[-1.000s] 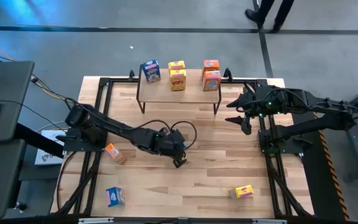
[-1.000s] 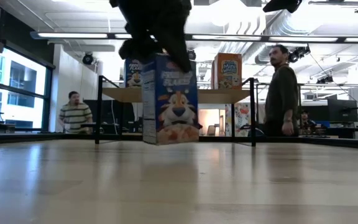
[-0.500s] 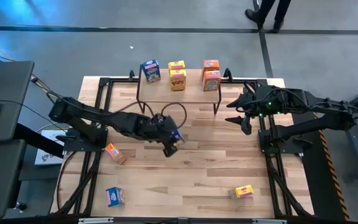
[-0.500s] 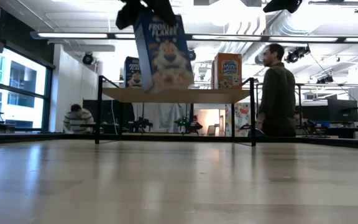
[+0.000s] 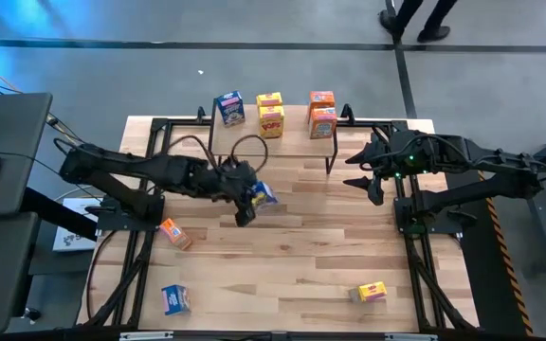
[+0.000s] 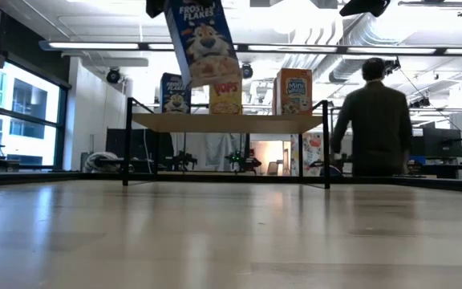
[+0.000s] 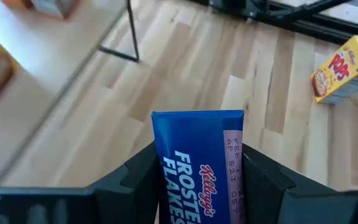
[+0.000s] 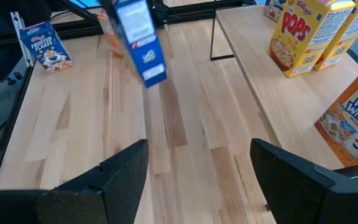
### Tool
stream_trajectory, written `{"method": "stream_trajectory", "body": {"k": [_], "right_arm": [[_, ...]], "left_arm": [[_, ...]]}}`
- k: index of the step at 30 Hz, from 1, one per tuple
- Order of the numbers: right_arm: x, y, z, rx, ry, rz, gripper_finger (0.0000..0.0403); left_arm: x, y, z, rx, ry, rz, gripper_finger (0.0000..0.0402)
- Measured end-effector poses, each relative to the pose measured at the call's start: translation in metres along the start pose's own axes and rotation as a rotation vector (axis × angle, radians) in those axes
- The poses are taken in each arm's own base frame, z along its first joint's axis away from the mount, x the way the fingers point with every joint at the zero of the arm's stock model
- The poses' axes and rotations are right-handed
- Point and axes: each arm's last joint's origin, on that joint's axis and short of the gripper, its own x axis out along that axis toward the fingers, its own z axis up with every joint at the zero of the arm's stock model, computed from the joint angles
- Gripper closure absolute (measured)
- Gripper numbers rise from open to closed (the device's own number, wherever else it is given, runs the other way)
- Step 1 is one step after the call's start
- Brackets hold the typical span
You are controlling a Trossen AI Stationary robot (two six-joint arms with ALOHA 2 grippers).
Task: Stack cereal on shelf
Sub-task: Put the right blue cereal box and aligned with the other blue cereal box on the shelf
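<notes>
The left gripper squeezes a blue box and holds it up in the air, tipped over a bit. The box is near the front of the shelf, and the shelf lies just past it, so this arm is the nearer one. Five boxes stand up there. The right gripper waits beside the shelf, its jaws apart and holding nothing.

Worktop: light wood planks, black frame. Directly on it: shelf at the far edge; orange-red box and blue box near the left side; yellow box near right. On the shelf: one blue, two yellow, two orange-red boxes.
</notes>
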Motion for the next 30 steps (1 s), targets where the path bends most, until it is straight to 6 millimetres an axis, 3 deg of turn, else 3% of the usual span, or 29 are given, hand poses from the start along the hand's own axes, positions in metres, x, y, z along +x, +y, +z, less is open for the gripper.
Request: {"method": "stream_trajectory", "body": {"k": [12, 22, 30], "right_arm": [[0.000, 0.000, 0.000, 0.010, 0.000, -0.001, 0.0128], [0.000, 0.000, 0.000, 0.010, 0.000, 0.000, 0.0128], [0.000, 0.000, 0.000, 0.010, 0.000, 0.000, 0.0128]], "left_arm": [[-0.045, 0.066, 0.009, 0.103, -0.038, 0.133, 0.0240], [-0.048, 0.125, 0.016, 0.166, -0.005, 0.218, 0.0240], [-0.050, 0.154, 0.014, 0.157, 0.029, 0.224, 0.0240]]}}
